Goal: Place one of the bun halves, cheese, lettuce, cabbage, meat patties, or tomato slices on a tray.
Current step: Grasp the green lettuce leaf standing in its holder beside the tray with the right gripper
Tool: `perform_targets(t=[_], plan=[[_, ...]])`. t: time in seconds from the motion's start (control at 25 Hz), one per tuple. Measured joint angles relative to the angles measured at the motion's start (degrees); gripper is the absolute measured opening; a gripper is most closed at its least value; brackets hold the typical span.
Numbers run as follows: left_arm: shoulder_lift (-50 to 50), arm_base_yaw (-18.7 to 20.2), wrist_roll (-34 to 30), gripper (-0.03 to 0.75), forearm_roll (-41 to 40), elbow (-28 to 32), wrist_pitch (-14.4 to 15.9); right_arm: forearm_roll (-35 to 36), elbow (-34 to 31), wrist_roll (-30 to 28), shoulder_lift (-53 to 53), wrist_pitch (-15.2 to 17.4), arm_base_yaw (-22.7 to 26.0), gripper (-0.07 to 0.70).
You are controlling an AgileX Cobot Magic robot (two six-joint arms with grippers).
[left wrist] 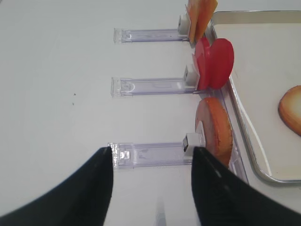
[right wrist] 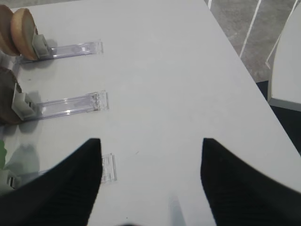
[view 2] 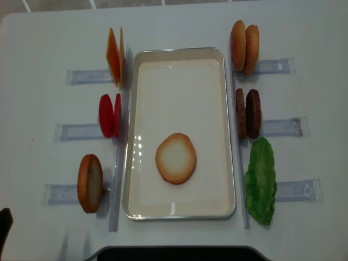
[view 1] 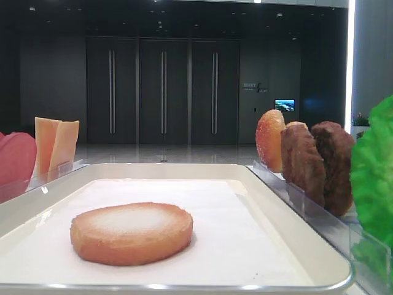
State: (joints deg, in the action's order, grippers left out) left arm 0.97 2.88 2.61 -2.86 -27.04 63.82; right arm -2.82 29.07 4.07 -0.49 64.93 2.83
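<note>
Left to right I list: left gripper (left wrist: 153, 181), jaws spread, empty; a bun half (left wrist: 215, 127) upright just ahead-right in its holder; tray (view 2: 179, 211) holding one flat bun half (view 2: 175, 157); lettuce (view 2: 261, 179); right gripper (right wrist: 150, 181), spread, empty, lettuce off its left.

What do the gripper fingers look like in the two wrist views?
In both wrist views the fingers are matte black, broad at the base and tapering toward blunt tips, with a fine ribbed texture: right gripper, left gripper. No cables, markings or other arm parts show in these frames.
</note>
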Motion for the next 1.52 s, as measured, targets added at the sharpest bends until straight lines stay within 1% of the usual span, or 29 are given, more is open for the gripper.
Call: perform_targets(t=[0.84,0.96,1.04,1.16,1.2,1.36,1.44,1.52], plan=[[0.0,0.0,0.0,0.408,0.0,0.0,0.0,0.1,0.0,0.0,0.0,0.0,0.0,0.433],[0.0,0.0,0.0,0.408,0.0,0.0,0.0,0.3,2.0,0.0,1.3,0.7,0.0,0.424],[0.0,0.0,0.0,0.408,0.0,0.0,0.0,0.4,4.8,0.0,6.7,1.7,0.0,0.423],[0.0,0.0,0.0,0.408,0.0,0.0,0.0,1.4,11.0,0.0,20.6,4.3,0.0,0.423],[0.0,0.0,0.0,0.408,0.0,0.0,0.0,1.7,12.7,0.0,25.0,4.7,0.0,0.423],[0.0,0.0,0.0,0.408,0.0,0.0,0.0,2.8,19.9,0.0,43.2,4.6,0.0,0.423],[0.0,0.0,0.0,0.408,0.0,0.0,0.0,3.3,21.9,0.0,51.4,4.6,0.0,0.423],[0.0,0.0,0.0,0.408,0.0,0.0,-0.1,5.0,22.7,-0.3,55.2,4.5,0.0,0.423]])
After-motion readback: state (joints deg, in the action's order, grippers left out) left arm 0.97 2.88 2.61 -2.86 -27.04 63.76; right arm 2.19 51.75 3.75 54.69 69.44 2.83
